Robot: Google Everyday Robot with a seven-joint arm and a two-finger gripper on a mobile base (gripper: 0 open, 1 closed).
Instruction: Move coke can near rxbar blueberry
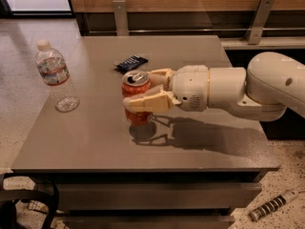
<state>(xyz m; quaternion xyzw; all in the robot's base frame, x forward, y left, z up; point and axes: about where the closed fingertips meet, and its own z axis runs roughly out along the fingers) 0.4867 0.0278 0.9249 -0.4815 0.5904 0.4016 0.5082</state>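
Observation:
The coke can [135, 87] is red-orange with a silver top and pull tab. My gripper [141, 90] is shut on the coke can, with one cream finger [145, 102] across its front and the other behind it. The can is upright and held a little above the grey table [95, 142], with its shadow below it. The rxbar blueberry [131, 63] is a flat dark navy wrapper lying on the table just behind the can, a short way off. My white arm reaches in from the right.
A clear plastic water bottle [55, 76] with a red label stands at the table's left side. A wooden wall with metal brackets [120, 16] runs behind the table. A ridged cylindrical object [273, 205] lies on the floor at lower right.

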